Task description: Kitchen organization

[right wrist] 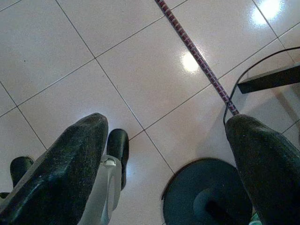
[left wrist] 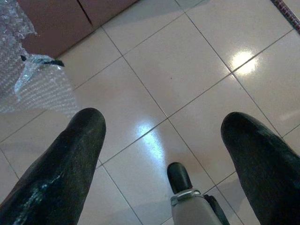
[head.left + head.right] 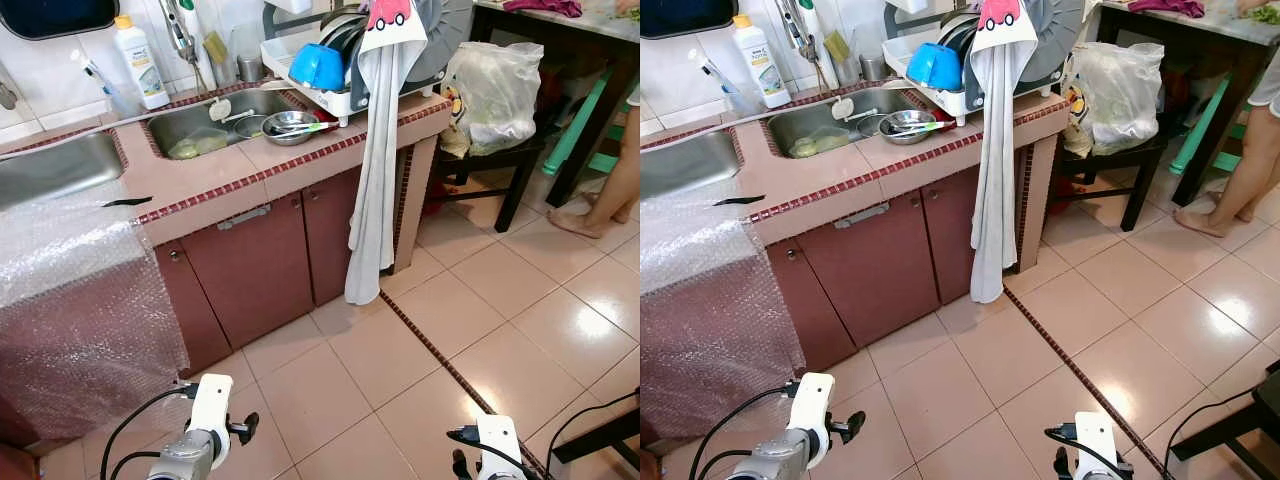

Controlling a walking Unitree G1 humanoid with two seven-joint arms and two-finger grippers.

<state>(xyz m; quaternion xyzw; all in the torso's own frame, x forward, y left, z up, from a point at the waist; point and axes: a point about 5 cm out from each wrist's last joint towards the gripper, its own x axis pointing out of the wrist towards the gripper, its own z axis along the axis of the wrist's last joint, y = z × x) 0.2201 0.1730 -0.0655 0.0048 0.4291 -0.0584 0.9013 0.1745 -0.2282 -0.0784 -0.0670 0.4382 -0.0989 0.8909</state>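
A tiled kitchen floor was seen before a red-trimmed counter with brown cabinet doors. At nine o'clock, bubble wrap was draped over the counter's edge down to the floor. Towards eleven o'clock a white bottle was stood against the wall, beside a sink. Near twelve o'clock a steel bowl was set on the counter, just beside a dish rack holding a blue bowl. A long cloth was hung from the rack. At two o'clock a plastic bag was placed on a dark stool, and a person's leg was seen beyond. The left gripper and right gripper were held low over the floor, fingers spread apart, nothing grasped.
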